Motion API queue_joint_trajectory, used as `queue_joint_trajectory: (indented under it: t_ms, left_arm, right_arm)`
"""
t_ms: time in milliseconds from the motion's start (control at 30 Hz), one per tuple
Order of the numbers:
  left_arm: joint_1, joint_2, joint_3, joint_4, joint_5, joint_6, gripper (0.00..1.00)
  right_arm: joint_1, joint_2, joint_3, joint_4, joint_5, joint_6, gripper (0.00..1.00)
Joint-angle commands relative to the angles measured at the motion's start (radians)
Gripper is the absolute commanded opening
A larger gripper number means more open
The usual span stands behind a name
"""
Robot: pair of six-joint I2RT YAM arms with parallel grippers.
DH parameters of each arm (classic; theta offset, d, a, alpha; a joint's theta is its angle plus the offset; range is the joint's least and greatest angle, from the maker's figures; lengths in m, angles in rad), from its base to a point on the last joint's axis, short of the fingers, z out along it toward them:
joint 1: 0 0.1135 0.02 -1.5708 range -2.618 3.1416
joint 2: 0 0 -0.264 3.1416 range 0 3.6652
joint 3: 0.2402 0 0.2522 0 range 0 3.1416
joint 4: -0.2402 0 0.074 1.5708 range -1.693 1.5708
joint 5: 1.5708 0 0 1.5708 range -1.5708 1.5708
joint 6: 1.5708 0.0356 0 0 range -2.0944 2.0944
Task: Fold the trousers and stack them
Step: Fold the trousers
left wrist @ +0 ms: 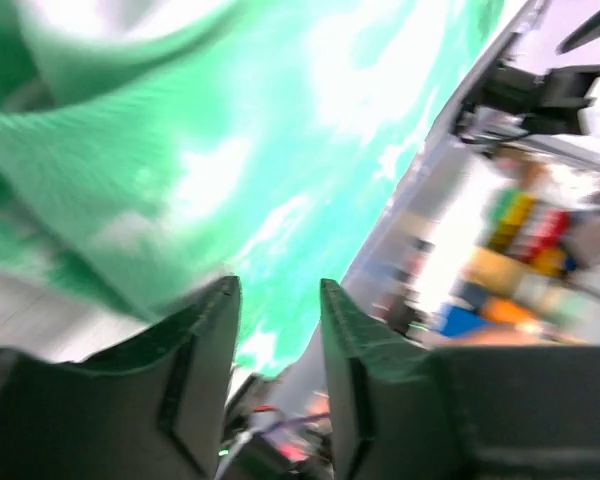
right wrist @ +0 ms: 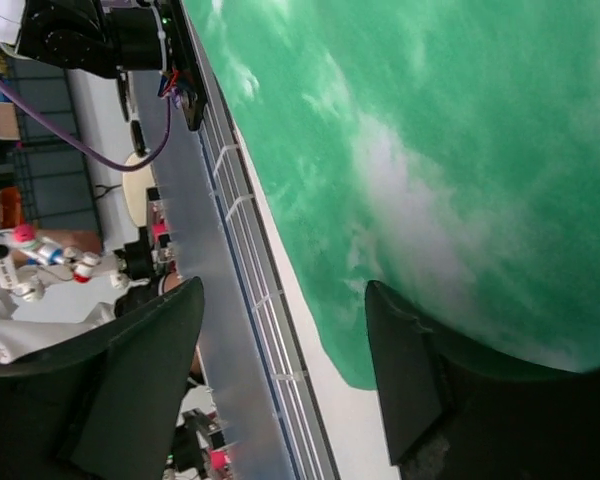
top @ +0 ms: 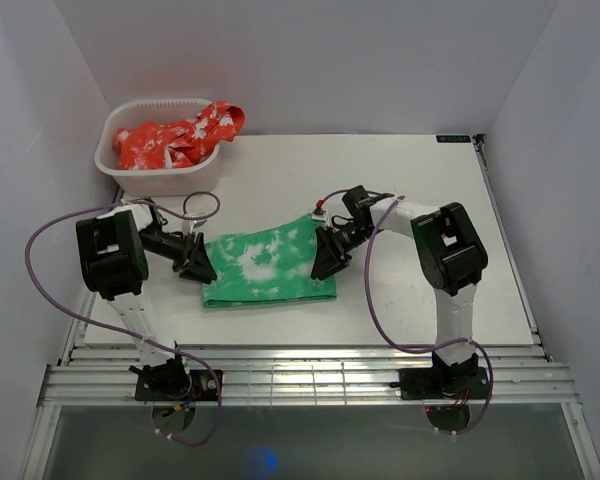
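Midway across the white table, shows bright green, white-blotched fabric trousers folded. Flanked by black left gripper, jaws narrowly parted at one edge, and right gripper, jaws wide apart, gripping nothing.

The trousers lie mid-table, beyond the arm bases. The left gripper stands at their left edge, the right gripper at their right edge. A basket sits at the far left corner, holding another garment.
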State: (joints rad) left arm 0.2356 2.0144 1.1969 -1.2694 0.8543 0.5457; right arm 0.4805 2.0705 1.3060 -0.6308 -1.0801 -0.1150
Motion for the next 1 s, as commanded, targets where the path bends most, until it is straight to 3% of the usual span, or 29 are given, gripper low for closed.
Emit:
queue_joint_trajectory:
  t_ms: [0,100,233,367,400,533,667,767,900,967]
  left_arm:
    - [0.011,-0.161,0.125,-0.019,0.043,0.151,0.50]
    - [0.011,-0.230,0.153,0.036,0.124,0.081,0.53]
    - [0.004,-0.238,0.130,0.224,0.186,-0.062,0.54]
    - [0.002,-0.136,0.092,0.398,0.180,-0.225,0.53]
    - [0.002,-0.117,0.084,0.433,0.174,-0.252,0.52]
    - [0.002,-0.033,0.062,0.588,0.138,-0.374,0.52]
    - [0.005,0.023,0.104,0.599,0.075,-0.409,0.49]
    - [0.011,-0.019,0.157,0.562,0.078,-0.376,0.51]
    - [0.011,-0.152,0.260,0.452,0.052,-0.290,0.65]
    - [0.013,-0.255,0.280,0.418,-0.021,-0.285,0.71]
  right_arm:
    - [-0.020,-0.134,0.142,0.005,0.008,-0.037,0.73]
    - [-0.036,-0.138,0.294,0.006,0.002,-0.031,0.80]
    - [-0.036,-0.046,0.395,0.017,0.022,-0.015,0.82]
    - [-0.043,0.065,0.362,0.167,0.048,0.099,0.81]
    - [-0.048,0.101,0.342,0.269,0.049,0.133,0.80]
    - [-0.078,0.215,0.337,0.358,0.081,0.258,0.79]
    - [-0.108,0.246,0.357,0.359,0.150,0.268,0.77]
    - [-0.128,0.180,0.364,0.326,0.190,0.209,0.77]
    - [-0.114,-0.017,0.377,0.203,0.278,0.050,0.81]
    - [-0.044,-0.099,0.336,0.183,0.366,0.000,0.85]
